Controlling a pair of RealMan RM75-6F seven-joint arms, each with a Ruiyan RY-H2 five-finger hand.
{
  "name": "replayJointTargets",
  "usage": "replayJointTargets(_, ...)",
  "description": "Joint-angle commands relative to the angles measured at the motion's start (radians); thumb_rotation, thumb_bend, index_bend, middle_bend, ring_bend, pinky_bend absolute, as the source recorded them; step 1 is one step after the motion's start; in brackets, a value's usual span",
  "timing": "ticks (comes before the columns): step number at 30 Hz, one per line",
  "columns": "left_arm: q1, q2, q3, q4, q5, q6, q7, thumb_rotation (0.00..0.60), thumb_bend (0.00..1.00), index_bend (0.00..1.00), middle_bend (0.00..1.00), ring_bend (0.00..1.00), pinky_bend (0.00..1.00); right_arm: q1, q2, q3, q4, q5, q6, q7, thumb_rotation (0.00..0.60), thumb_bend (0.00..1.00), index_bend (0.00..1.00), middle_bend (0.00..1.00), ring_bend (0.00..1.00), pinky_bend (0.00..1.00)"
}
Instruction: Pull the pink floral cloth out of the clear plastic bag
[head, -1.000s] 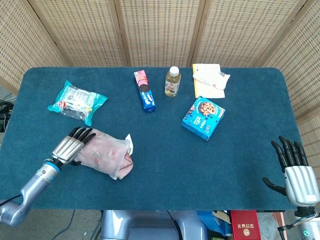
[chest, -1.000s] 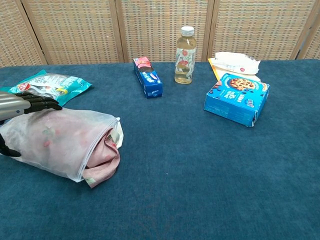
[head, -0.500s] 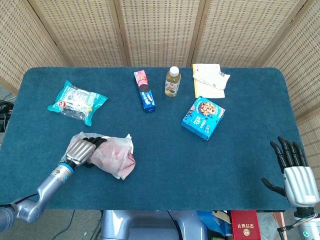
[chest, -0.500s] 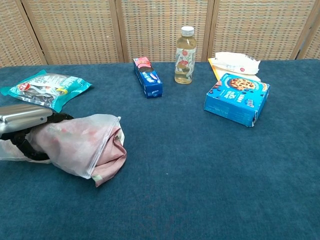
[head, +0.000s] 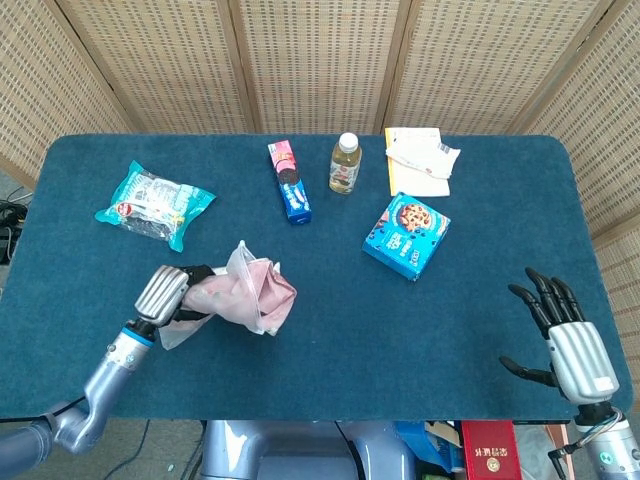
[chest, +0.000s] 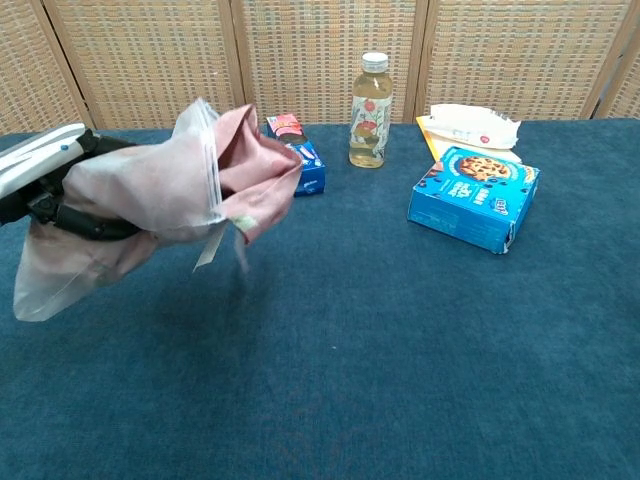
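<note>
the left hand (head: 165, 292) is clenched around the middle of the clear plastic bag (chest: 110, 215) and has it up off the blue table (head: 330, 310), mouth pointing toward the middle of the table. the pink floral cloth (chest: 262, 165) pokes out of that mouth but mostly sits inside. the right hand (head: 570, 345) waits near the table's near right corner, fingers spread, holding nothing.

the risk i see: the left hand seems to squeeze cloth and bag together, so a tug from the other hand could drag the whole bundle or tear the thin plastic.

a second ago the bag lay flat on the table under the left hand; now it is lifted and tipped up.
</note>
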Motion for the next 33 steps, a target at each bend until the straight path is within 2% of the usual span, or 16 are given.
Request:
replayJointTargets(1, -0.021, -0.063, -0.019, 0.035, 0.04, 0.047, -0.034, 0.6, 0.41, 0.57, 0.58, 0.6, 0.68, 0.109, 0.142, 0.029, -0.107, 0.03, -0.159, 0.191, 0.6, 0.0, 0.17, 0.0, 0.0, 0.0)
replayJointTargets(8, -0.085, -0.133, -0.044, 0.014, 0.045, 0.03, 0.002, 0.6, 0.41, 0.58, 0.58, 0.6, 0.68, 0.238, 0.277, 0.096, -0.222, 0.118, -0.338, 0.327, 0.6, 0.03, 0.23, 0.0, 0.0, 0.0)
replayJointTargets(18, -0.165, -0.205, -0.103, -0.022, 0.011, -0.013, 0.092, 0.6, 0.41, 0.58, 0.58, 0.6, 0.68, 0.382, 0.348, 0.168, -0.317, 0.274, -0.559, 0.43, 0.6, 0.03, 0.28, 0.0, 0.0, 0.0)
replayJointTargets(26, -0.202, -0.239, -0.124, -0.021, -0.021, -0.036, 0.126, 0.6, 0.41, 0.59, 0.58, 0.6, 0.68, 0.464, 0.288, 0.198, -0.338, 0.401, -0.623, 0.346, 0.6, 0.03, 0.29, 0.0, 0.0, 0.0)
replayJointTargets(33, -0.215, -0.261, -0.125, -0.016, -0.038, -0.036, 0.127, 0.6, 0.41, 0.59, 0.58, 0.6, 0.68, 0.529, 0.181, 0.194, -0.333, 0.523, -0.6, 0.147, 0.6, 0.03, 0.29, 0.0, 0.0, 0.0)
